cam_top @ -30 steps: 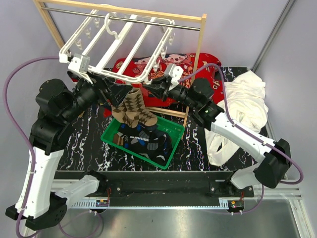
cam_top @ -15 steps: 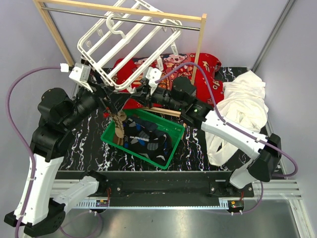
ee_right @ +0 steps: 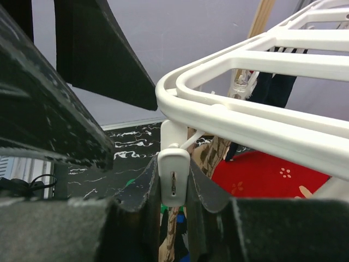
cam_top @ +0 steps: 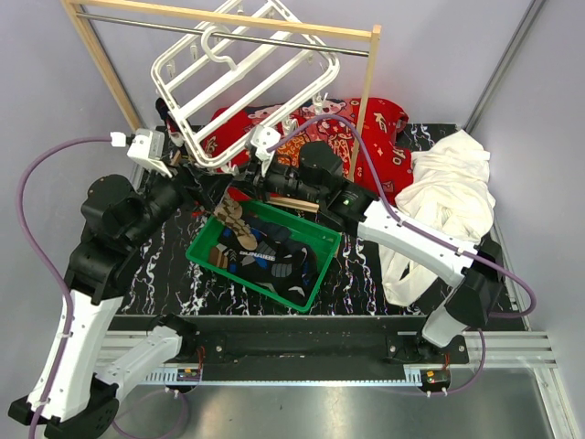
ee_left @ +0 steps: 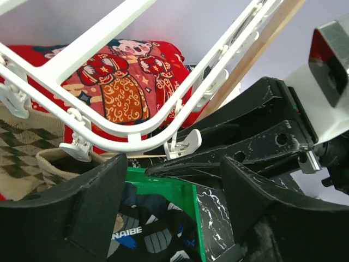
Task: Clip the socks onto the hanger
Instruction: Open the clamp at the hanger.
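- White plastic hanger (cam_top: 242, 69) is hanging tilted by its hook from the metal rod (cam_top: 137, 20) of the wooden rack (cam_top: 370, 82). Its lower corner is dipping toward the two grippers.
- In the right wrist view, the right gripper (ee_right: 173, 188) is pinching one dangling clip (ee_right: 173, 169) at that corner, a finger pressing on each side of it.
- Just behind that clip a tan argyle sock (cam_top: 236, 224) is hanging down. Whether the clip is biting it cannot be told.
- In the left wrist view, the left gripper (ee_left: 174, 164) is facing the right one under the frame with its fingers spread wide apart, the sock's cuff lying beside its left finger.
- Below the sock, the rest of the socks (cam_top: 274, 261), dark navy and grey, are lying heaped in a green basket (cam_top: 315, 265).
- That basket is sitting on a black table (cam_top: 169, 274) veined with white like marble.
- Behind it, under the rack, a red printed cloth (cam_top: 366, 128) is spreading across the table's far edge.
- To the right, a white cloth (cam_top: 452, 183) is lying crumpled and drooping over the table's right side.
- Around all of this, plain pale lilac-grey walls (cam_top: 457, 46) are closing in the space.
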You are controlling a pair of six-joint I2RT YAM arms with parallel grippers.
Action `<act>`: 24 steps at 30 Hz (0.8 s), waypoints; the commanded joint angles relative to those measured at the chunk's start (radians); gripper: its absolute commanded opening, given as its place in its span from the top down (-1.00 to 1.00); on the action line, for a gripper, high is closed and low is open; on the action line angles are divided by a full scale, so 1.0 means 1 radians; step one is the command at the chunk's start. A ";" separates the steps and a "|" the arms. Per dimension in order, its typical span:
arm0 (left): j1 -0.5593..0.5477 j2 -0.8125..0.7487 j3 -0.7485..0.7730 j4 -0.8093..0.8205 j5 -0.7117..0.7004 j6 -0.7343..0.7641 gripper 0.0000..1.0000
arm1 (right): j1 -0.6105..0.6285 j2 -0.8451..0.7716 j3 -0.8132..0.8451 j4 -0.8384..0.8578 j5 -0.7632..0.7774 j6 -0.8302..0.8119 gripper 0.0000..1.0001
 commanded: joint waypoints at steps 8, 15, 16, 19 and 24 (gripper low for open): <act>-0.003 0.003 -0.100 0.220 -0.021 -0.087 -0.31 | 0.042 0.023 0.028 0.072 0.039 0.048 0.97; -0.003 0.013 -0.124 0.280 -0.075 -0.103 -0.22 | 0.057 0.026 0.010 0.102 0.075 0.038 0.97; -0.003 0.018 -0.124 0.286 -0.078 -0.101 -0.21 | 0.060 0.024 0.008 0.100 0.079 0.028 0.96; -0.003 0.030 -0.124 0.298 -0.080 -0.090 -0.12 | 0.071 0.029 0.010 0.093 0.090 0.009 0.96; -0.008 0.030 -0.133 0.344 -0.090 -0.074 0.04 | 0.082 0.035 0.005 0.085 0.073 0.002 0.94</act>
